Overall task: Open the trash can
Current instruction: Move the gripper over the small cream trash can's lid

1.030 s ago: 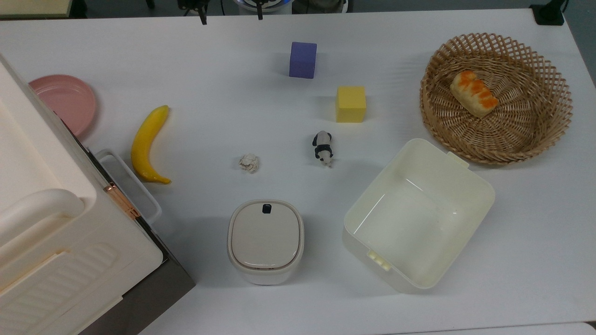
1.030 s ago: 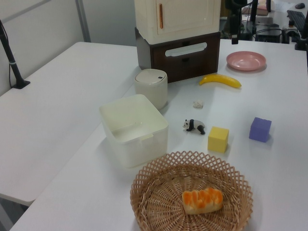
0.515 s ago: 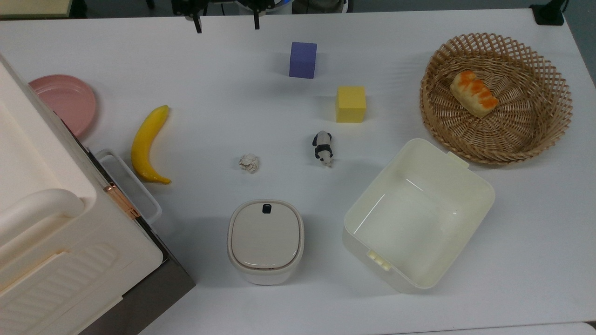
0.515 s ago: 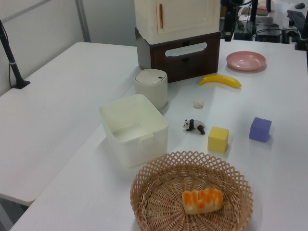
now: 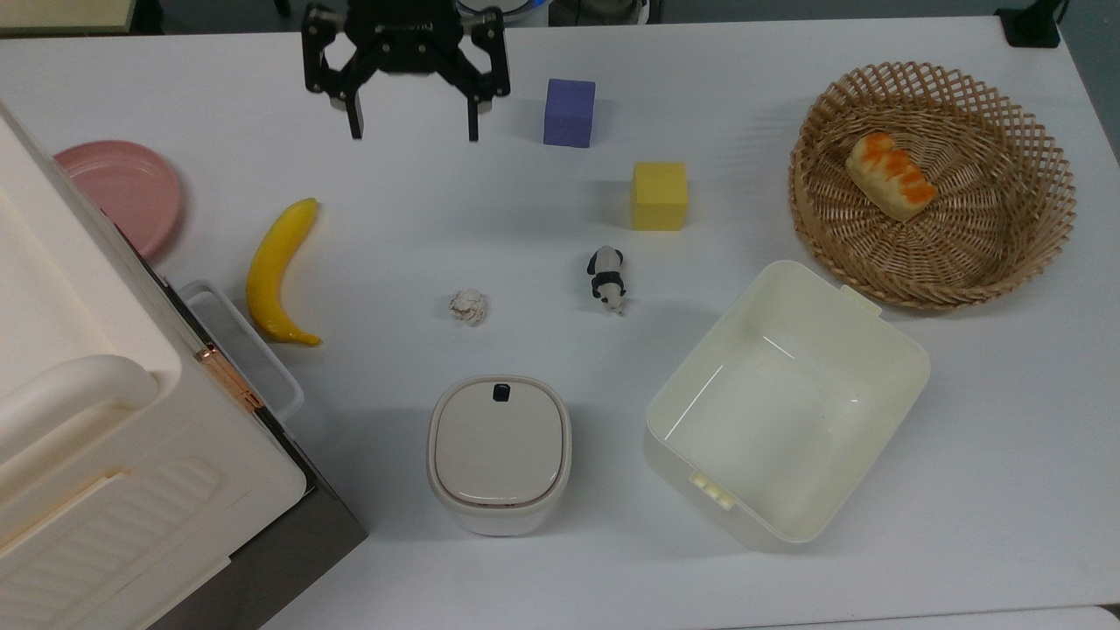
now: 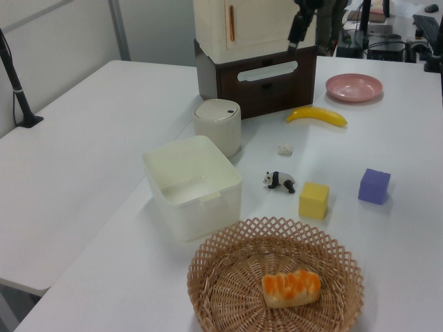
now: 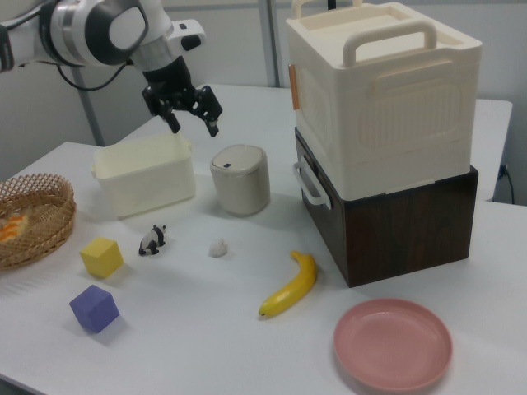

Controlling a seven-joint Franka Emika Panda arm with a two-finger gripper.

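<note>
The approach step is in hand. The gripper is hanging with its fingers spread wide and gripping nothing, near the top view's far edge of the white table, left of the purple cube. The trash can is sitting lid-closed near the top view's near edge, between the big cream box and the lidless cream tub, well apart from the gripper. Its black push button is facing the crumpled paper ball. Judged next: travelling over the button, then pressing straight down.
</note>
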